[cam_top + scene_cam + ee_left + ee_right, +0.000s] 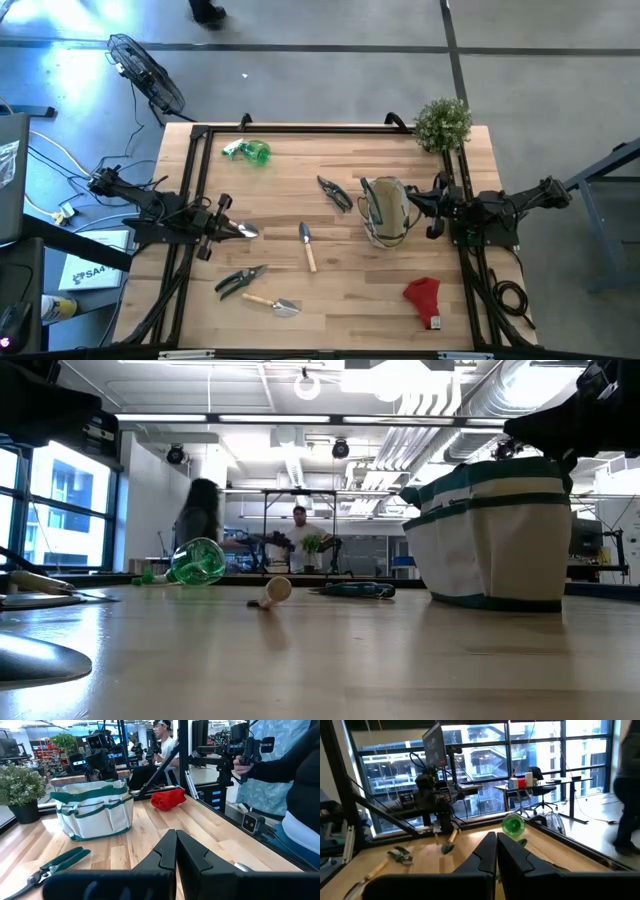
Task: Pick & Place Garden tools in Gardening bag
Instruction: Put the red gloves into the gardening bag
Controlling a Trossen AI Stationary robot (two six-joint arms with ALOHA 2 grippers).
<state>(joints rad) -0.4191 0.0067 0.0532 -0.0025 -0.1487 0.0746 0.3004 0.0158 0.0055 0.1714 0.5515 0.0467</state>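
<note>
The left gripper [222, 226] sits at the table's nine o'clock edge with its fingers pressed together on nothing, its tip just beside a shiny trowel blade [244, 231]. The right gripper [437, 203] waits at three o'clock, fingers likewise together and empty, touching or nearly touching the gardening bag [385, 210].

Nothing is bagged yet. Judged from here, the bag is the main risk: soft beige fabric with dark green trim and floppy loop handles, it could slump or slide if the right arm nudges it, narrowing the mouth. The smooth metal trowel [307, 246] and the second trowel [271, 303], both with round wooden handles, may roll or slip from a pinch. The green-handled pruning shears [239, 281] and the dark shears [334, 192] lie flat and thin, hard to get under. The translucent green spray bottle [250, 151] at eleven o'clock, lying on its side, could roll. The red glove [424, 297] at five o'clock is limp and may snag.
</note>
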